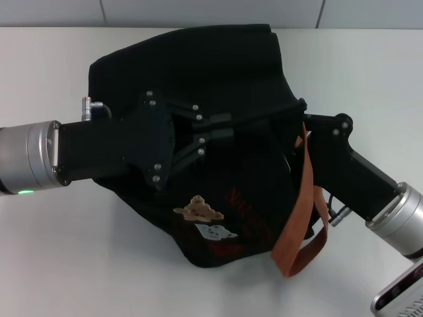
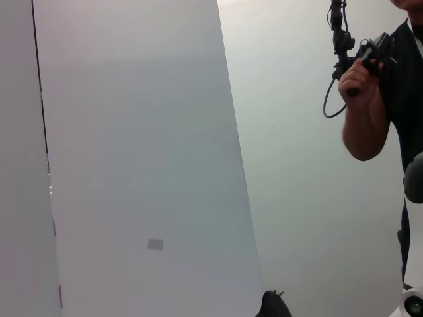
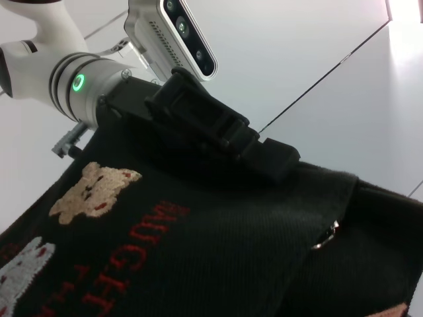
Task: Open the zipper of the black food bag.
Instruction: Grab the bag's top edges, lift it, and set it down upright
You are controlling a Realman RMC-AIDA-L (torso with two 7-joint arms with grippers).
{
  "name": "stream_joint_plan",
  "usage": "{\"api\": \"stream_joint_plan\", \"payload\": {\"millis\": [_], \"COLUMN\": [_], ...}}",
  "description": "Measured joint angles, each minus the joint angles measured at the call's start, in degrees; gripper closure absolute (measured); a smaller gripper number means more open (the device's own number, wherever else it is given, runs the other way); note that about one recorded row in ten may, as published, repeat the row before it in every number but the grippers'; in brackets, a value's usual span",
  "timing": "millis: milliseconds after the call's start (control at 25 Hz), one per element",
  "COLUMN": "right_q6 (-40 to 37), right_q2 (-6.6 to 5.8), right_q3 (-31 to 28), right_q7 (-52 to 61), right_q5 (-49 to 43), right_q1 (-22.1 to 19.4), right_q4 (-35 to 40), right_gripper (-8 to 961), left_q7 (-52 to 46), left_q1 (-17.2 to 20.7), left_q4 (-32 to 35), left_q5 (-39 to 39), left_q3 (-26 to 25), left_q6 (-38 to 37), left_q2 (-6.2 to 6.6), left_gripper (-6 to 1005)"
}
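One boxy black fabric food bag lies on its side in the middle of the white table, with both arms on it. One wide tan-brown strap shows, looping off the bag's right side and down onto the table. Three patches sit on the bag's near face: one brown bear patch, one pale animal patch just below it, and red lettering beside them.

The left gripper reaches in from the left across the top of the bag, its linkage drawn in, fingers pressed together on the black fabric near the bag's middle. The right gripper comes in from the right against the bag's upper right edge by the strap; whether its jaws are spread or closed cannot be told.

The right wrist view shows one small silver metal pull on the dark fabric; the zipper's line is hidden in the black cloth.
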State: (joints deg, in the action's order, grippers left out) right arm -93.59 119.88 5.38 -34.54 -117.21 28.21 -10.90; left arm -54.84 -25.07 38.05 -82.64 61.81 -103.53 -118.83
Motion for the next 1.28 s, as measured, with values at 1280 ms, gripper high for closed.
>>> {"api": "stream_joint_plan", "payload": {"millis": [1280], "right_q6": [4.93], "right_q2": [-0.2], "right_q3": [-0.4], "right_q7": [5.73], "right_q5": [-0.13], "right_q1": [0.02], "right_q4": [1.5], "right_gripper": [956], "left_q7": [1.42], "left_q1": [2.59], "left_q4": [-0.09], "left_q5": [0.21], "left_q3": [-3.29], "left_q6": [-0.9], "left_q2": [0.26], "left_gripper": [912]}}
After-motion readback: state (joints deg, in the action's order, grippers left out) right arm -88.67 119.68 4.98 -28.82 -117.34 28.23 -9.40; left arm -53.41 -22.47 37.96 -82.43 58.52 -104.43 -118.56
